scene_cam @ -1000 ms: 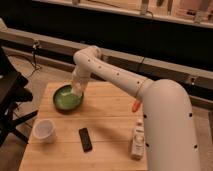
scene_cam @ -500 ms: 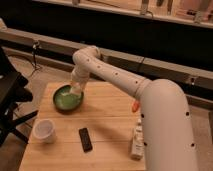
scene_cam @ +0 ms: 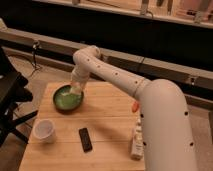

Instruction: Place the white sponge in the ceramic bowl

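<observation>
The ceramic bowl (scene_cam: 66, 98), green inside with a darker rim, sits at the back left of the wooden table (scene_cam: 112, 120). My gripper (scene_cam: 76, 90) hangs over the bowl's right rim at the end of the white arm. A small whitish patch at the gripper's tip may be the white sponge (scene_cam: 77, 91), but I cannot tell whether it is held or lying in the bowl.
A white plastic cup (scene_cam: 43, 130) stands at the front left. A black flat device (scene_cam: 85, 139) lies at the front middle. A white bottle (scene_cam: 136, 141) stands at the front right beside my arm's base. A small orange thing (scene_cam: 134, 106) lies at the right edge. A dark chair (scene_cam: 10, 100) is left of the table.
The arm and gripper stay over the bowl's right side, with hardly any movement between the frames.
</observation>
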`<state>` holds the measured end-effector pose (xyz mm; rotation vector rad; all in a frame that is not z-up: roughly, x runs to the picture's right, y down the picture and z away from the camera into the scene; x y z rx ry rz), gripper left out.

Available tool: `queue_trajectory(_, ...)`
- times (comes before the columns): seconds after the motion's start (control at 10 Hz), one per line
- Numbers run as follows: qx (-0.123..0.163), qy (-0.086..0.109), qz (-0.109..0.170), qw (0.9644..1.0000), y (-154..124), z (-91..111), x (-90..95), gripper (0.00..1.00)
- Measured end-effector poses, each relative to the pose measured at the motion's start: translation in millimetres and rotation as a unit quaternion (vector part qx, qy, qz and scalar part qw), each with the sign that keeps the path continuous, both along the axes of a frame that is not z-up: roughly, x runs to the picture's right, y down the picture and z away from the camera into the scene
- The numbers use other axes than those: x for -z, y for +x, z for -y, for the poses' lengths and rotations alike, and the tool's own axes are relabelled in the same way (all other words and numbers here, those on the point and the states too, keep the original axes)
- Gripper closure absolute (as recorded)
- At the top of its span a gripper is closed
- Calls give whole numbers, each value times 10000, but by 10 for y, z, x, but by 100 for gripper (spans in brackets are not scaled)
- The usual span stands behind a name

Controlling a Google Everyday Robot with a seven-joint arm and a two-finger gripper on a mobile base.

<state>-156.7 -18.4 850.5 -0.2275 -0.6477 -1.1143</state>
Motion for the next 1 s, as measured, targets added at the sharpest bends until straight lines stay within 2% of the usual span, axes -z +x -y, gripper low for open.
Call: queue_trajectory(1.0,11,20,50,10000,-57,36,-59,83)
